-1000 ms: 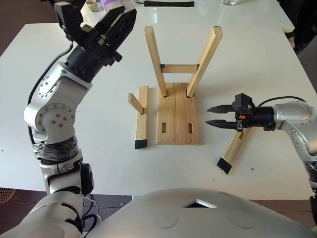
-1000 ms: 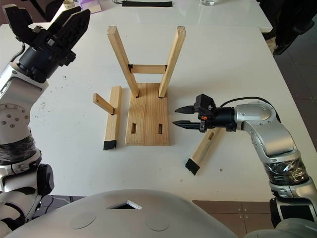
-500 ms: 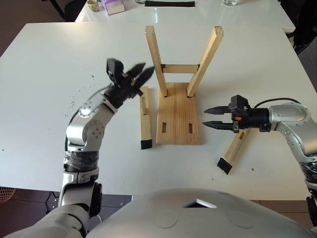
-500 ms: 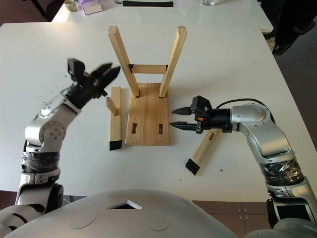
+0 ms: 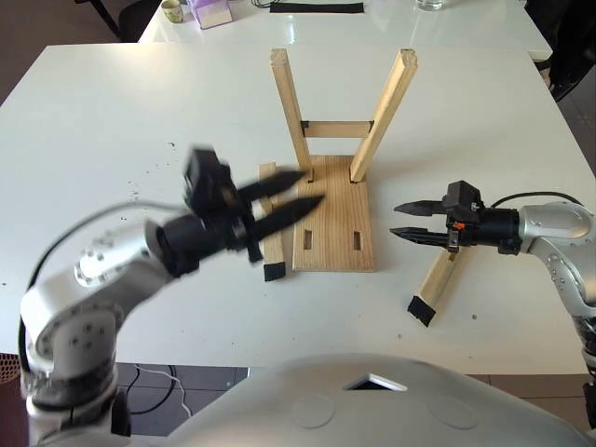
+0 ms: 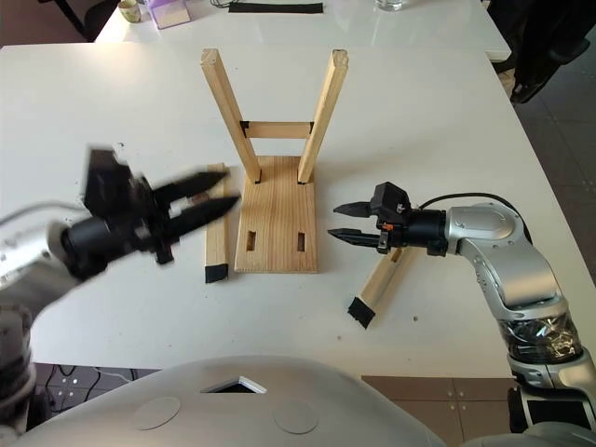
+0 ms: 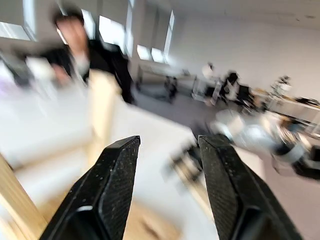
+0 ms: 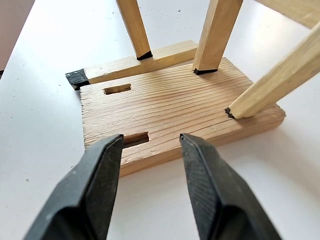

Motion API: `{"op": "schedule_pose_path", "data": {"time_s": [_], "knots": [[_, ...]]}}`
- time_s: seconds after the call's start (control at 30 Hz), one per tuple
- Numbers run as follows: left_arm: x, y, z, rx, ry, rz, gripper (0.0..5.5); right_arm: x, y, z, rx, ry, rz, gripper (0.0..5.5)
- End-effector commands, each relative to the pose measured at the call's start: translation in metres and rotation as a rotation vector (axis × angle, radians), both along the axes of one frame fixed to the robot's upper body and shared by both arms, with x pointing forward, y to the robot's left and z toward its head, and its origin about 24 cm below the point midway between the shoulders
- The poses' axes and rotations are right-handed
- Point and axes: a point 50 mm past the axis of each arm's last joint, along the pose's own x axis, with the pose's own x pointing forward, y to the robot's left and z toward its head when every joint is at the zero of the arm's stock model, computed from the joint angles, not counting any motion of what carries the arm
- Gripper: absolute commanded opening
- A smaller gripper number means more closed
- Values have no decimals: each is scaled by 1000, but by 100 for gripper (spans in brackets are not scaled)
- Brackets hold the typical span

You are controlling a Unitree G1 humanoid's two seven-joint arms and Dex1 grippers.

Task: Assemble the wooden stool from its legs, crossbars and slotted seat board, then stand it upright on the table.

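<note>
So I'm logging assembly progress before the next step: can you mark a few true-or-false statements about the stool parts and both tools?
Two legs stand in the seat board: true.
A crossbar joins those legs: true.
All four slots are filled: false, the two nearer the robot are empty.
The right tool grips a loose leg: false, it is open above that leg.
The left tool is shut: false, it is open.

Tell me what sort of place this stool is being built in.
Probably an open office or lab: a white table with a second table behind it, a cup on that, and, blurred in the left wrist view, big windows.
</note>
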Motion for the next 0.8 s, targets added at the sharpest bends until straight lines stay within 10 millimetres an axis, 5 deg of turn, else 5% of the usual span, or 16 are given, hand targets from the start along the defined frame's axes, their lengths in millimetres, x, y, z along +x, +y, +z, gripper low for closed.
{"op": "schedule_pose_path", "data": {"time_s": [0.03, 0.27, 0.43, 0.6, 0.8], "knots": [[-13, 0, -31, 89, 118, 55, 218, -6, -2, 1, 2, 3, -16, 207], [-1, 17, -90, 265, 163, 246, 218, -10, 3, -5, 8, 20, -13, 207], [-10, 29, -118, 426, 183, 214, 218, -12, 5, -7, 11, 24, -17, 207], [-18, 43, -125, 524, 189, 155, 218, -13, 6, -9, 17, 28, -26, 207], [2, 74, -106, 609, 111, 161, 218, -18, 7, -11, 24, 28, -49, 207]]}}
